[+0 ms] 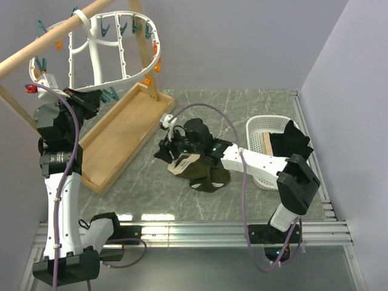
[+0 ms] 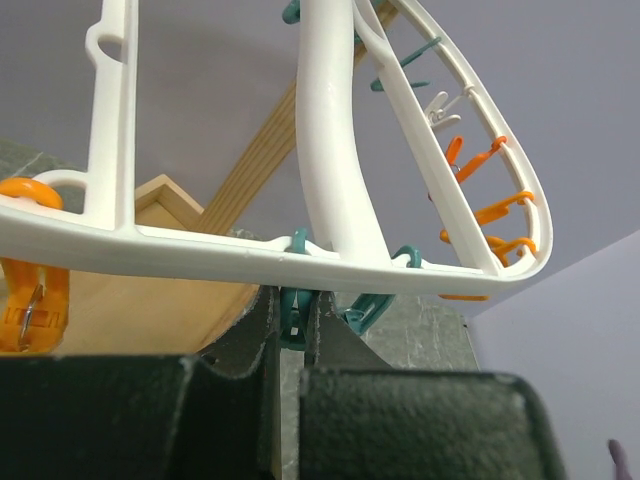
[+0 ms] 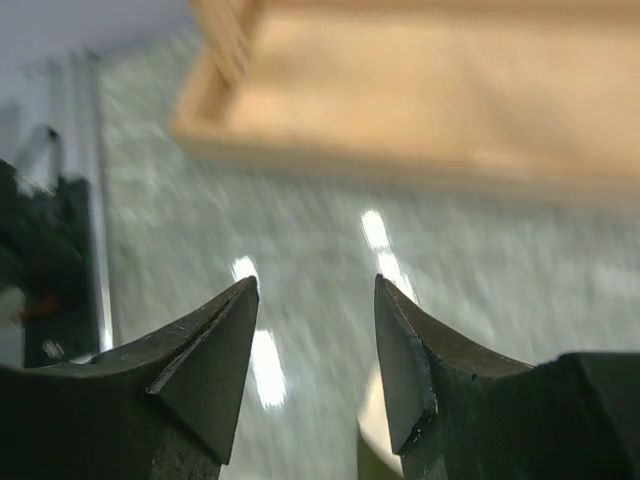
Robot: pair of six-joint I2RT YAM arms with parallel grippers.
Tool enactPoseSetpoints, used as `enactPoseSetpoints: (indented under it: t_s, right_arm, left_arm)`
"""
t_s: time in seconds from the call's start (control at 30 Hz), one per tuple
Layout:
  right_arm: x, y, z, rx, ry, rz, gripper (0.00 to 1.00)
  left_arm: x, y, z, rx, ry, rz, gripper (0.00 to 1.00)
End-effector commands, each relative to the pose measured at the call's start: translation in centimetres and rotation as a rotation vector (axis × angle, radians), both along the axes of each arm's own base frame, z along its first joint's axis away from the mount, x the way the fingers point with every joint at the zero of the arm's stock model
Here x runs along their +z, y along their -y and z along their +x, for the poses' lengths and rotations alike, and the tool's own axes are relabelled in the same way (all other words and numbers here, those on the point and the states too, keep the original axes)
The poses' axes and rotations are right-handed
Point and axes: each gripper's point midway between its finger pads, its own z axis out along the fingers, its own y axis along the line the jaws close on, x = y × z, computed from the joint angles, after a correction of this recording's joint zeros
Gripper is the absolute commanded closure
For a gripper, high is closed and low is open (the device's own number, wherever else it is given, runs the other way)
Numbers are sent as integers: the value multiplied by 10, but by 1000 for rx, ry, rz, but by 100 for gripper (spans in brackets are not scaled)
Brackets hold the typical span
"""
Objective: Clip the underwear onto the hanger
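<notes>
The white oval hanger [image 1: 94, 51] hangs from the wooden pole at the back left, ringed with teal and orange clothespins. My left gripper [image 1: 97, 97] is raised to its lower rim [image 2: 250, 255] and is shut on a teal clothespin [image 2: 291, 322] that dangles there. The dark olive underwear [image 1: 207, 177], with its beige lining turned up, lies crumpled on the table in the middle. My right gripper [image 1: 163, 151] hovers just left of it, open with nothing between its fingers [image 3: 315, 285]. Only a beige and olive sliver of the underwear [image 3: 372, 445] shows at the bottom of the right wrist view.
A wooden tray base [image 1: 124, 136] with upright posts and a slanted pole [image 1: 48, 45] carries the hanger. At the right stands a white basket [image 1: 259, 124] holding a black garment [image 1: 292, 142] and a tan cloth [image 1: 267, 144]. Grey walls close in on both sides.
</notes>
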Motion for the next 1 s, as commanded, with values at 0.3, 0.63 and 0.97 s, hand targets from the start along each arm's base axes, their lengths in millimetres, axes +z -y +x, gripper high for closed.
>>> enactPoseSetpoints:
  t_s: [0.3,0.63,0.97]
  right_arm:
    - [-138,85,2,136,-41,-481,41]
    - [-160,84,38,242,31,-599,32]
    - [-194,76,39,275,-43,-672,48]
  left_arm:
    - [23,0,-6,5,89,17,100]
    - [23,0,-6,1,90,14,100]
    - [21,0,-4,0,82,15,100]
